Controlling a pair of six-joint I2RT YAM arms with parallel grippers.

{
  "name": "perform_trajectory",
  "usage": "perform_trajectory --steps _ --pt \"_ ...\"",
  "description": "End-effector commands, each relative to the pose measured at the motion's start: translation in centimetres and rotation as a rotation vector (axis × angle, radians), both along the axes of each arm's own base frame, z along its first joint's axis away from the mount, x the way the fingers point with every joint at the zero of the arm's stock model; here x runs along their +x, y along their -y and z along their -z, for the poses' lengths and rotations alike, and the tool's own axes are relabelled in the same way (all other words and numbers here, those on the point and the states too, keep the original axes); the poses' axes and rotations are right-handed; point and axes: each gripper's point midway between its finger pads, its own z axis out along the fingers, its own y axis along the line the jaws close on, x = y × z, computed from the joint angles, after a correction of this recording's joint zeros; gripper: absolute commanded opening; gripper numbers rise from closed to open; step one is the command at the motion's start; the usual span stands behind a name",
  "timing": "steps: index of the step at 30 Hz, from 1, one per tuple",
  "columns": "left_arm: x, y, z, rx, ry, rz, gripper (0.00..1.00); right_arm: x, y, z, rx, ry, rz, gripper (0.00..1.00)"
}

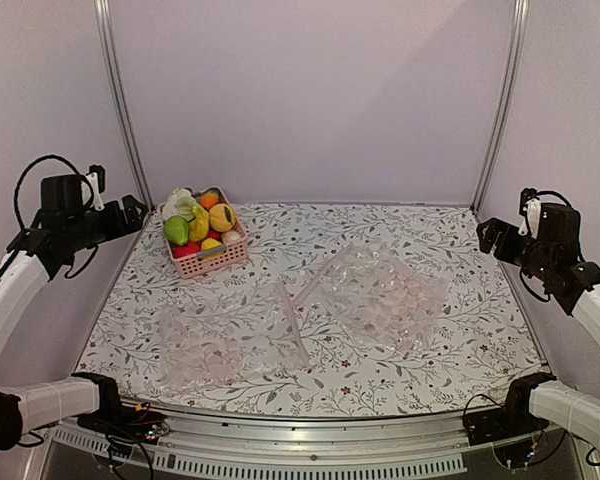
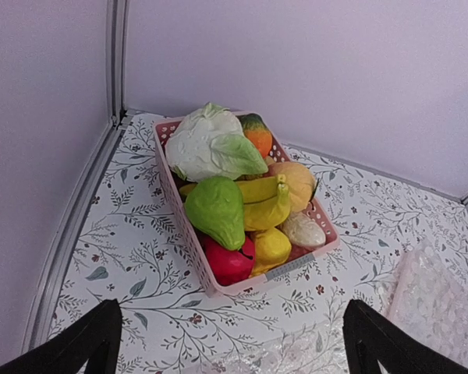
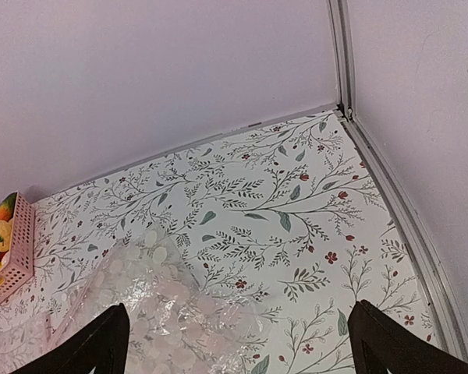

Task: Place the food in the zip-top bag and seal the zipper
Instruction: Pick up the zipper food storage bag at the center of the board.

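The food (image 1: 202, 222) is a heap of toy fruits and vegetables in a pink basket (image 1: 212, 262) at the back left. The left wrist view shows a whitish-green cabbage (image 2: 210, 144), a green pear (image 2: 216, 210), a banana (image 2: 265, 206) and a red apple (image 2: 228, 263). The zip-top bag (image 1: 230, 345) lies flat and empty at front centre-left, with its zipper (image 1: 293, 322) along its right edge. My left gripper (image 1: 132, 213) hangs open in the air left of the basket, which shows ahead of it in its own view (image 2: 230, 354). My right gripper (image 1: 488, 236) hangs open at the far right (image 3: 238, 354).
A larger crinkled clear bag (image 1: 385, 295) lies right of centre, also in the right wrist view (image 3: 164, 312) and at the right edge of the left wrist view (image 2: 437, 300). Metal rails run along the walls on the left (image 1: 120, 110) and right (image 1: 500, 110).
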Motion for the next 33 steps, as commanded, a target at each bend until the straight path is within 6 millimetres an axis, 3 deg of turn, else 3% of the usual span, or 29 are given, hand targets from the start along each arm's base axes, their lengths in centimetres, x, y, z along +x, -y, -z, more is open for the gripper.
perform_trajectory --steps 1,10,13,17,23,26,33 --pt "-0.2 -0.6 0.7 0.015 -0.03 -0.033 1.0 0.1 -0.3 -0.1 0.01 0.008 -0.021 0.99" --pt "-0.5 -0.6 1.6 -0.016 -0.046 -0.049 1.0 0.0 -0.3 0.0 0.013 0.011 -0.02 0.99" --pt "-0.9 0.4 2.7 -0.076 -0.073 -0.014 1.0 -0.1 -0.4 -0.1 0.012 0.013 -0.022 0.99" --pt "-2.7 1.7 5.8 -0.17 -0.146 -0.006 0.99 -0.4 -0.8 -0.3 0.027 0.022 -0.044 0.99" --pt "-7.2 2.8 12.6 -0.268 -0.303 -0.049 0.97 0.0 -1.6 -0.1 0.033 0.005 -0.093 0.99" --pt "-8.9 3.6 15.0 -0.328 -0.348 -0.063 0.94 0.3 -2.2 0.4 0.045 -0.014 -0.118 0.99" --pt "-10.6 4.3 19.7 -0.389 -0.44 -0.078 0.92 0.7 -2.7 1.5 0.077 -0.032 -0.135 0.99"
